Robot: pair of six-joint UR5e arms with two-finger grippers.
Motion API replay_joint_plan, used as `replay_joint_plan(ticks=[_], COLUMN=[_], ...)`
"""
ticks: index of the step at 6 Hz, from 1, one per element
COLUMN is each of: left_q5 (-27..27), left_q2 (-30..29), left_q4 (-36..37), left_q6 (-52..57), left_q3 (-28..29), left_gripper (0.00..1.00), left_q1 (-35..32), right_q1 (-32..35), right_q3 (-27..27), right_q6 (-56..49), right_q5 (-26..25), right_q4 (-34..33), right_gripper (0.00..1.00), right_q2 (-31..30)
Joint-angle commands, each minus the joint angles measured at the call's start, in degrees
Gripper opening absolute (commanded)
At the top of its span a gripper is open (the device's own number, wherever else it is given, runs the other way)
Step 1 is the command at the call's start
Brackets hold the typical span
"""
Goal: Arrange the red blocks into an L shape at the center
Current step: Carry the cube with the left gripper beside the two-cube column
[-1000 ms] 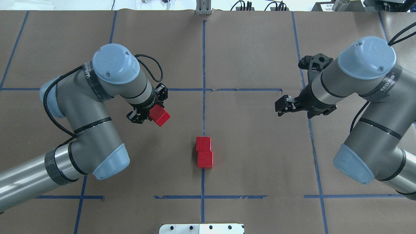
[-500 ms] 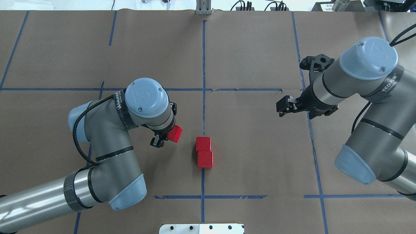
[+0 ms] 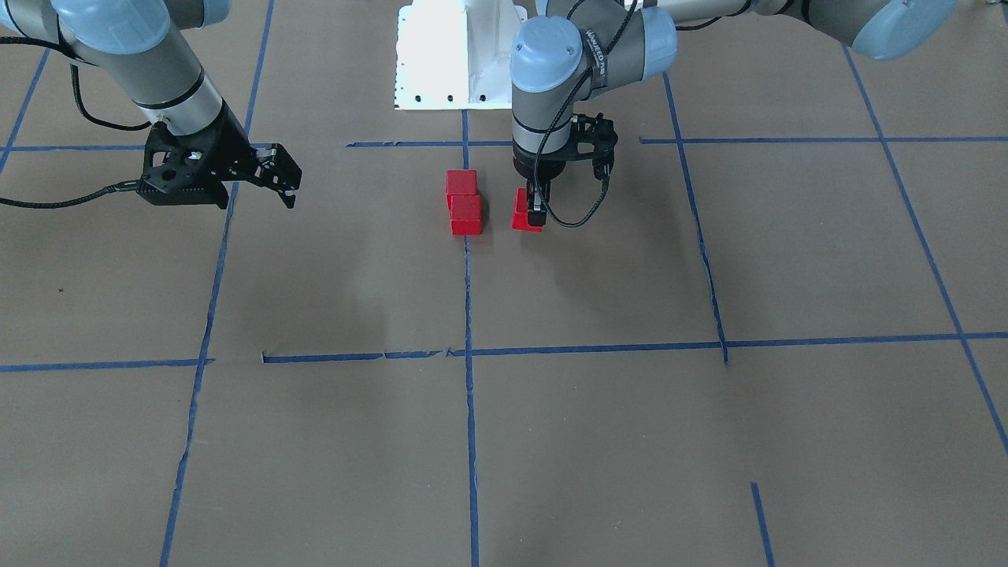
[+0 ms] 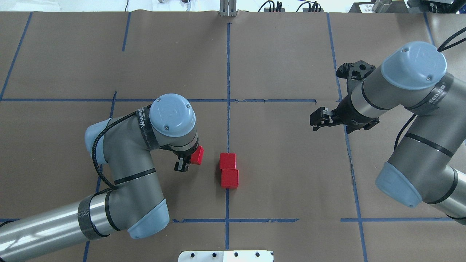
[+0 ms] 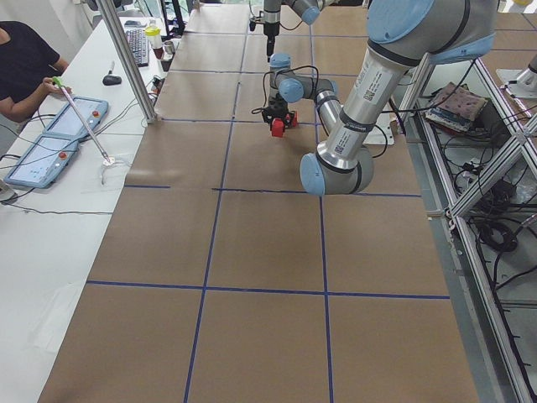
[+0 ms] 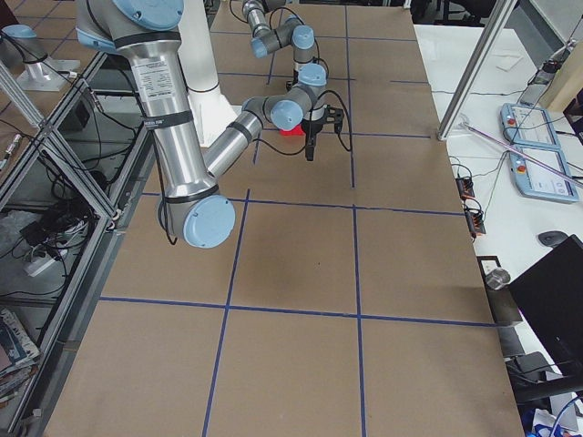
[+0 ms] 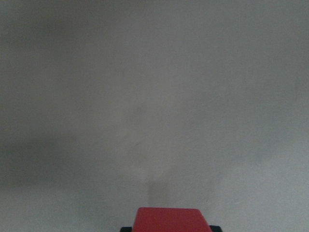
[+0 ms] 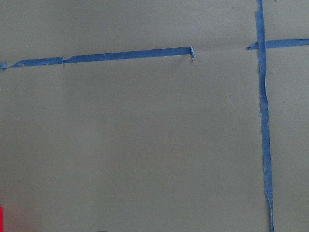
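Observation:
Two red blocks [image 4: 228, 161] [image 4: 229, 178] lie touching in a short row on the centre blue tape line [image 4: 228, 127]; they also show in the front view [image 3: 461, 183] [image 3: 465, 214]. My left gripper [image 4: 191, 159] is shut on the third red block [image 4: 198, 155], held low just left of the pair with a small gap. That block also shows in the front view [image 3: 520, 211] and the left wrist view [image 7: 168, 220]. I cannot tell whether it touches the paper. My right gripper [image 4: 316, 118] is open and empty, off to the right.
The brown paper [image 4: 284, 163] is crossed by blue tape grid lines. The white base plate [image 4: 225, 255] sits at the near edge. Cables and clutter lie beyond the far edge. An operator sits at a side table [image 5: 25, 67] in the left view.
My left arm has swung right and toward the robot with the red block, from well left of the pair to just beside it. The right arm has barely moved.

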Motion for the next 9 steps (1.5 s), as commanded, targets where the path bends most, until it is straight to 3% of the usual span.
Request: replay_joint_plan(ticks=[1,4,9], left_q5=[-0.9,-0.72,-0.64], left_q2=[-1.98,-3.67,-5.42], left_q4=[-0.1,-0.18,-0.36], left_q6=[-6.65,-12.21,-12.31], left_q3=[2.51,5.16,6.22], left_gripper=[0.0,0.0,0.0], left_q1=[0.06,0.32,1.47], right_q1=[0.0,0.0,0.0], right_q3=[0.02,0.11,0.11], right_q6=[0.09,0.09,0.18], right_q5=[-0.07,0.02,-0.07], right_q4=[0.02,-0.06,0.02], right_gripper=[1.0,1.0,1.0], right_q2=[-0.01,-0.01,-0.01])
